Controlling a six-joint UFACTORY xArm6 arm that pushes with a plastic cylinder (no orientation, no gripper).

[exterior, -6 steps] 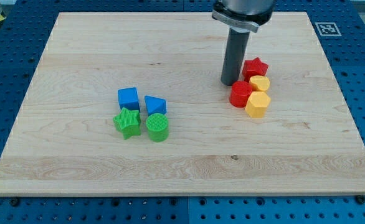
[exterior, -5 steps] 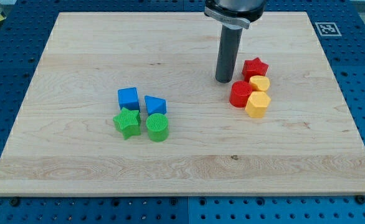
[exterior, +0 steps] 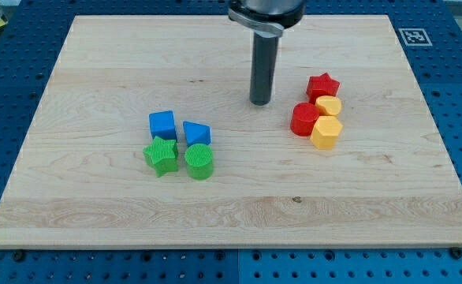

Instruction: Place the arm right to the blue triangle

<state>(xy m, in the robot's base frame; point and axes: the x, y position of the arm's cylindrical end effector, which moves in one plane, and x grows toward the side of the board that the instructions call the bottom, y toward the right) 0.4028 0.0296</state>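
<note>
The blue triangle (exterior: 197, 132) lies left of the board's middle, with a blue cube (exterior: 162, 125) to its left, a green star (exterior: 161, 155) below-left and a green cylinder (exterior: 199, 161) right below it. My tip (exterior: 260, 102) rests on the wooden board (exterior: 97, 71), up and to the right of the blue triangle, well apart from it. It stands left of the red and yellow group and touches no block.
A red star (exterior: 322, 85), a red cylinder (exterior: 304, 119), a yellow heart (exterior: 329, 106) and a yellow hexagon (exterior: 326, 132) cluster at the view's right. A marker tag (exterior: 414, 35) sits at the board's top right corner.
My tip has slid to the view's left, away from the red cylinder and red star, toward the blue blocks. No block has moved.
</note>
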